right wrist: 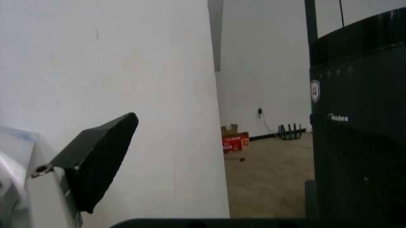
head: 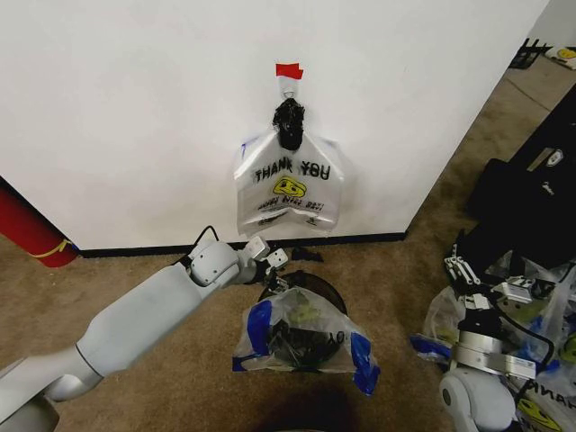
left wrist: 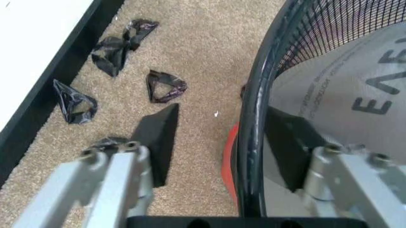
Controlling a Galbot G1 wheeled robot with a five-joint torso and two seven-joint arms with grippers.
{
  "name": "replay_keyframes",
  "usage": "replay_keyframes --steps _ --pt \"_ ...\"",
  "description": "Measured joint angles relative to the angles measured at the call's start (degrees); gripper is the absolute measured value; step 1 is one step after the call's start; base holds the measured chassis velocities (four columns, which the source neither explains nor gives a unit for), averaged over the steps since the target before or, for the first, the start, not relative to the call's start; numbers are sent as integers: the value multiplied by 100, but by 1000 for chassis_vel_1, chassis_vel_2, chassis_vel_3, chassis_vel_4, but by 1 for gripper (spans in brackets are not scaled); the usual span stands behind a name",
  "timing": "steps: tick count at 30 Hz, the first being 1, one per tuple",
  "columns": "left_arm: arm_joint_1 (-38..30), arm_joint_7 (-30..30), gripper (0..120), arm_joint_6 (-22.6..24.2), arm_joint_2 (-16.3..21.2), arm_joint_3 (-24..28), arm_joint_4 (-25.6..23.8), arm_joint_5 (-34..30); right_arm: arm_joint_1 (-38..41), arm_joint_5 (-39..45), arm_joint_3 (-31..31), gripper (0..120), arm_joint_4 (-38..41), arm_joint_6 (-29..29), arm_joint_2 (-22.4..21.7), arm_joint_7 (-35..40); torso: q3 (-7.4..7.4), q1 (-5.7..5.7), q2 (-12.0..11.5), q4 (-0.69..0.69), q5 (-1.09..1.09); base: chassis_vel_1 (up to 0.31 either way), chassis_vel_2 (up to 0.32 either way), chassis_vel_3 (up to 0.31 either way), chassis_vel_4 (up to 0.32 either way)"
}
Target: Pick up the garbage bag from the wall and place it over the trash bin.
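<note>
The garbage bag [head: 290,186] hangs on the wall [head: 135,108] below a red tape strip [head: 289,70]. The left gripper [left wrist: 231,156] has its jaws spread astride the trash bin [left wrist: 254,118] rim. The right gripper [head: 470,274] waits to the right; its jaws are open.
</note>
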Motion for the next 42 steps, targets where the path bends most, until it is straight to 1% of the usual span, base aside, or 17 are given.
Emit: replay_keyframes --steps 2,3,9,12,15,17,18,20,23,25,26,28,30,33,34,37,42 --pt "15 -4 39 0 25 -12 -1 -8 5 -41 -25 100 -20 7 14 -14 0 0 0 0 0 0 0 0 0" --pt "15 -4 39 0 25 -12 -1 -8 5 -41 -25 100 -20 7 14 -14 0 0 0 0 0 0 0 0 0" --pt "289 -72 12 13 187 -215 -219 -102 -2 -104 -84 100 -35 20 38 -49 0 0 0 -1 0 0 0 0 0" --pt "452 -100 6 17 269 -381 -330 -182 5 -123 -107 100 -57 21 42 -60 0 0 0 -1 0 0 0 0 0" --pt "675 -325 0 24 350 -648 -494 -491 22 -144 -134 100 -81 26 49 -82 1 0 0 0 -1 0 0 0 0" --pt "1026 -1352 0 25 401 -1098 -780 -1327 62 -184 -194 100 -157 37 76 -115 0 0 0 -2 1 0 0 0 0" --pt "1026 -1352 0 25 401 -1098 -780 -1327 62 -184 -194 100 -157 37 76 -115 0 0 0 -2 1 0 0 0 0" --pt "1398 -2175 0 25 426 -1463 -1076 -2007 121 -224 -254 100 -222 46 100 -135 1 0 0 0 1 0 0 0 0" --pt "2002 -3108 0 25 442 -1926 -1481 -2858 191 -268 -338 100 -280 58 129 -180 0 0 0 0 -1 0 0 0 0" --pt "2415 -4083 0 26 407 -2216 -1748 -3552 226 -275 -406 100 -303 73 130 -208 1 0 0 1 -1 0 0 0 0" --pt "2415 -4083 0 26 407 -2216 -1748 -3552 226 -275 -406 100 -303 73 130 -208 1 0 0 1 -1 0 0 0 0" --pt "2752 -5434 0 -7 257 -2494 -2021 -4623 249 -276 -474 100 -341 94 124 -228 1 0 0 2 1 0 0 0 0" --pt "2994 -6493 0 -242 87 -2638 -2270 -5270 264 -276 -526 100 -373 118 108 -237 0 0 1 -1 -2 0 0 0 0" --pt "3359 -7507 0 -617 -100 -2739 -2659 -5570 271 -271 -582 100 -419 171 73 -243 0 0 1 -1 3 0 0 0 0" --pt "3359 -7507 0 -617 -100 -2739 -2659 -5570 271 -271 -582 100 -419 171 73 -243 0 0 1 -1 3 0 0 0 0" --pt "3738 -7920 0 -882 -321 -2796 -3026 -5459 263 -259 -621 100 -448 230 25 -254 0 0 1 0 0 0 0 0 0" --pt "4028 -8114 0 -1054 -658 -2903 -3155 -5068 205 -230 -629 100 -437 282 -59 -259 1 0 1 1 0 0 0 0 0"
